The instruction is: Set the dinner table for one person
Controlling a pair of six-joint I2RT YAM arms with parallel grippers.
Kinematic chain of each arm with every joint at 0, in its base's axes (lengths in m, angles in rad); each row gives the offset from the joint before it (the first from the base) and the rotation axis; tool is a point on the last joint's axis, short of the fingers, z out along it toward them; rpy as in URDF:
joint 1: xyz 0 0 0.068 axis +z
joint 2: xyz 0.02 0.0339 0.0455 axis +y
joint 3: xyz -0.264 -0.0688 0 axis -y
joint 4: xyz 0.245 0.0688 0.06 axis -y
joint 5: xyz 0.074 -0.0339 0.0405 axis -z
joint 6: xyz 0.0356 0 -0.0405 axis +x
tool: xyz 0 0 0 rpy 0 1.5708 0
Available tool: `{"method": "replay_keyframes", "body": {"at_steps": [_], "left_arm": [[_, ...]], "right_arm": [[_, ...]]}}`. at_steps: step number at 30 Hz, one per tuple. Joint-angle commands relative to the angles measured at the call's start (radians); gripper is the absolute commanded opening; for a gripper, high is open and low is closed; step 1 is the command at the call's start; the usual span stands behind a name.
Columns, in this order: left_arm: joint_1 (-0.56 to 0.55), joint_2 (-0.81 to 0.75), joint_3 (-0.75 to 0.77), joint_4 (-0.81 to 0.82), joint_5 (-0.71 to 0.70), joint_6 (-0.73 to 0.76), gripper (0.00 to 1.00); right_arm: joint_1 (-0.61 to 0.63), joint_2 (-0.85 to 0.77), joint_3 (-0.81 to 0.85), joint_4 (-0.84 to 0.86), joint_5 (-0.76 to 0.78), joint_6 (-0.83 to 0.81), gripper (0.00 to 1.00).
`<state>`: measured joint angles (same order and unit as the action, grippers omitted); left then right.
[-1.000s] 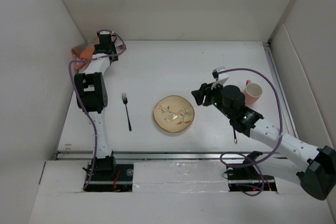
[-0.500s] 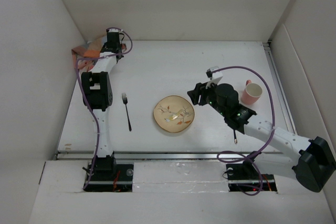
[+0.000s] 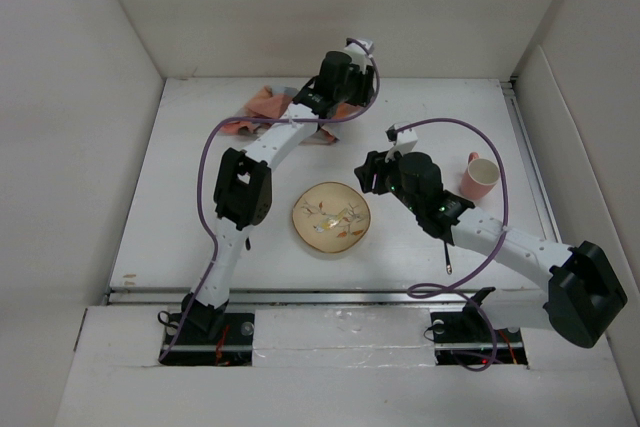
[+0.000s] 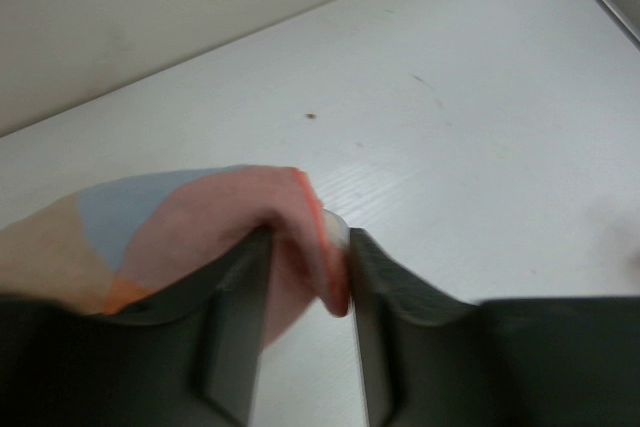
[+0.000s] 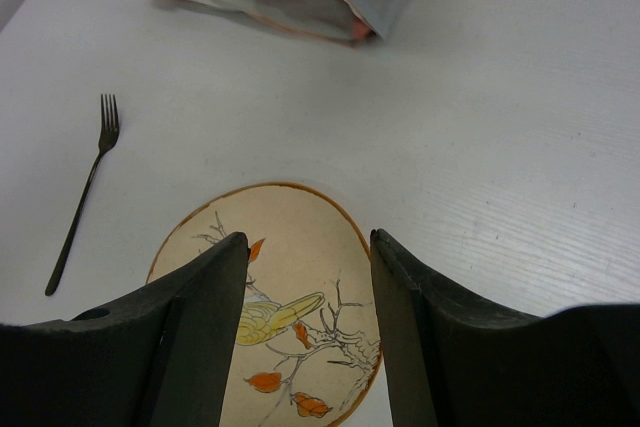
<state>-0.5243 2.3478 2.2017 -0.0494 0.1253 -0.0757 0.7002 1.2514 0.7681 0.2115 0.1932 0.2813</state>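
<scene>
Presently listed: left gripper [image 4: 308,247], two dark fingers partly open around a fold of the soft orange, grey and pink checked cloth [image 4: 190,217], at the far middle of the large flat matte white dinner table [image 3: 450,112], which spreads under everything between white walls. The cloth trails leftward from the fingers, bunched along the far edge. Right gripper [image 5: 308,247], fingers spread apart, holding nothing, above the far right side of the round cream ceramic plate with an orange bird-and-branch drawing [image 3: 331,218], which lies near the table's middle. Thin dark metal fork [image 5: 78,197], flat on the table left of the plate, tines toward the far side. Pink ceramic mug [image 3: 481,177], upright at the right, well apart from the plate. Slim dark utensil [image 3: 447,259], near right, beside the right arm; kind not legible.
</scene>
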Motion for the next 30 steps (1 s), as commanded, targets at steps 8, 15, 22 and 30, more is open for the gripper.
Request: {"method": "replay_keyframes", "body": {"at_steps": [8,15,22,30], "left_arm": [[-0.025,-0.079,-0.121,0.077,0.045,-0.197,0.93],[0.156,-0.369,-0.497,0.258,-0.114,-0.409,0.99],[0.398,-0.379,-0.712,0.376,0.017,-0.725,0.58],[0.452,-0.280,-0.717,0.457,0.082,-0.855,0.65]], "right_arm": [[-0.139,-0.030,-0.044,0.111,0.043,0.087,0.58],[-0.208,-0.007,-0.032,0.108,-0.001,0.113,0.00],[-0.237,0.087,0.031,0.109,-0.003,0.113,0.14],[-0.332,0.313,0.164,0.114,-0.073,0.254,0.68]]}}
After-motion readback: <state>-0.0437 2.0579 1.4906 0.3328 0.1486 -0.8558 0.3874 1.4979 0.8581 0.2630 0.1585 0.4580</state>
